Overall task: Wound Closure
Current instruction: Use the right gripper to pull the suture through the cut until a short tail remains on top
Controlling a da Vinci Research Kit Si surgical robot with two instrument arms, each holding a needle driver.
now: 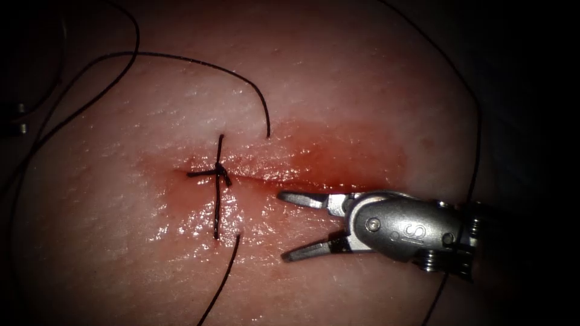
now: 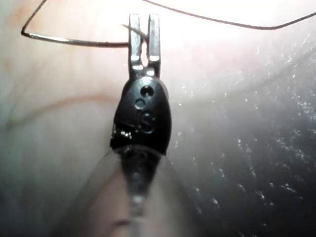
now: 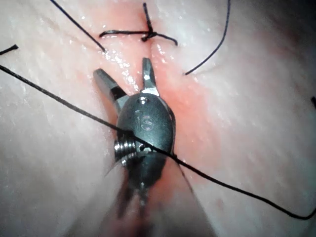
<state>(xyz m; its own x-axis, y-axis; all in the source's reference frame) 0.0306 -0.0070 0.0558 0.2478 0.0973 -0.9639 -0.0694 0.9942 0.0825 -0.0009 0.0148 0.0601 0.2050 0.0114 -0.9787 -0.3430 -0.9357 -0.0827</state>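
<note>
The tissue (image 1: 338, 78) is pale pink and glistening, with a horizontal cut (image 1: 302, 178) running across its middle. Red fluid (image 1: 338, 157) stains the surface along the cut, darkest just above the line and thinning outward. Near the cut's left end sits a finished stitch (image 1: 219, 181): a dark strand crosses the cut from top to bottom, with a small knot (image 1: 221, 174) on the line and a short tail sticking out to the left. A thread passes through the skin close by, one (image 1: 260, 102) side curving down from above to go in just right of the stitch, the other (image 1: 220, 284) coming out below the cut and running off the lower edge. A long loop of thread (image 1: 477, 139) trails around the right side of the tissue.

The right tool (image 1: 290, 226) comes in from the right, just below the cut and to the right of the stitch. Its jaws are spread wide in a V, the upper tip near the cut line, the lower one over wet tissue, and they hold nothing. In the right wrist view the same tool (image 3: 123, 71) gapes toward the knot, with a strand of thread draped across its body.

In the left wrist view the left tool (image 2: 144, 24) holds the curved needle (image 2: 79, 41) between nearly closed jaws. The needle is a thin shiny arc, gripped near one end, and it is clear of the tissue, with thread (image 2: 237, 20) arching beyond it.
</note>
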